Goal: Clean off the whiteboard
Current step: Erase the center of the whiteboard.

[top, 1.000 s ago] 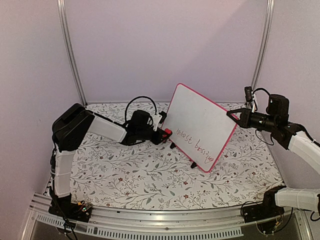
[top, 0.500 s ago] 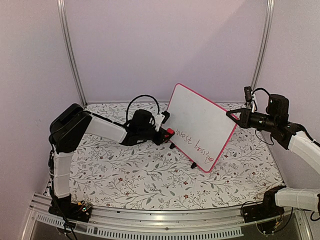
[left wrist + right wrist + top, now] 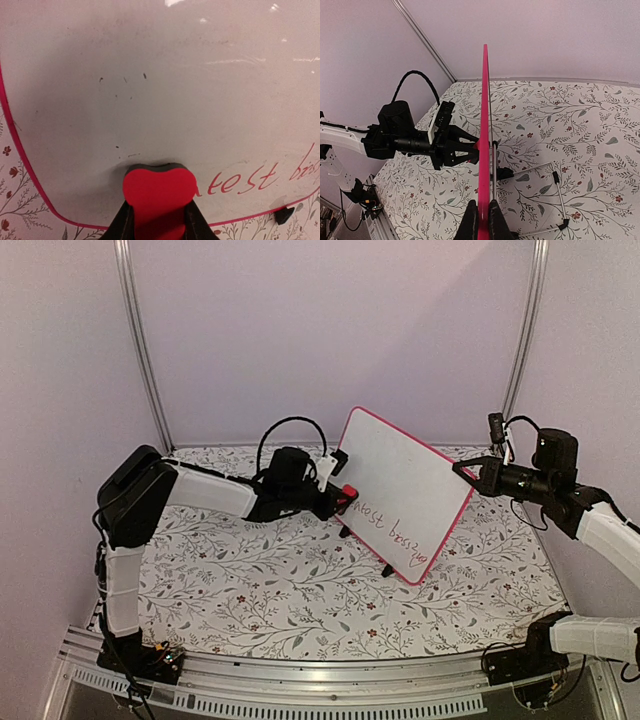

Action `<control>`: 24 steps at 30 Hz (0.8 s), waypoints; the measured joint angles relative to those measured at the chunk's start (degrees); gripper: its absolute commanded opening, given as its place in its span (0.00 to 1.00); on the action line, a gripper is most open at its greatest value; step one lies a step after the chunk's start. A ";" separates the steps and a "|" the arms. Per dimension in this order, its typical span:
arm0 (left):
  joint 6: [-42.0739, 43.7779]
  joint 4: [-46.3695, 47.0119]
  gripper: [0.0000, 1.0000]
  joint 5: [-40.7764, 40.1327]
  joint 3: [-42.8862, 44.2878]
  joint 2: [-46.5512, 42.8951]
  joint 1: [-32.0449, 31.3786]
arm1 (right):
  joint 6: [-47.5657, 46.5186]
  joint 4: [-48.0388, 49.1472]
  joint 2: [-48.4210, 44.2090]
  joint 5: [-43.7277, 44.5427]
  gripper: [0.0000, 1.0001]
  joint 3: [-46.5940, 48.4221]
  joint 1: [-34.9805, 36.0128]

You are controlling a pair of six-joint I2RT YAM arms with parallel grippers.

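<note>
The whiteboard [image 3: 402,488], white with a red-pink frame, stands tilted on the floral table, with red handwriting along its lower part. My left gripper [image 3: 343,496] is shut on a small red eraser [image 3: 159,189], whose dark pad presses the board's face just left of the red words [image 3: 250,181]. The board fills the left wrist view [image 3: 165,90]. My right gripper [image 3: 483,220] is shut on the board's right edge, seen edge-on as a pink strip [image 3: 484,125]. In the top view that gripper [image 3: 466,472] pinches the frame near the board's upper right corner.
A wire stand [image 3: 559,200] with black feet props the board from behind. Metal frame posts [image 3: 140,345] rise at the back corners. Pale walls close in the back and sides. An aluminium rail [image 3: 300,680] runs along the near edge.
My left arm has moved right and slightly up, carrying the red eraser from beside the board's left edge onto its face. The right arm and the board stay put.
</note>
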 measured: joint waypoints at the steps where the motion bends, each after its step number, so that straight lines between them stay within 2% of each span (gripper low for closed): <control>1: 0.00 -0.02 0.00 0.00 0.00 0.00 0.00 | 0.00 0.00 0.00 0.00 0.00 0.00 0.00; 11: -0.09 1.62 0.00 -0.48 -3.39 0.39 0.00 | -0.04 0.02 0.00 -0.26 0.00 0.00 0.00; 24: -0.55 2.75 0.00 -1.16 -3.50 1.31 0.04 | 0.04 0.00 0.00 0.44 0.00 0.00 -0.02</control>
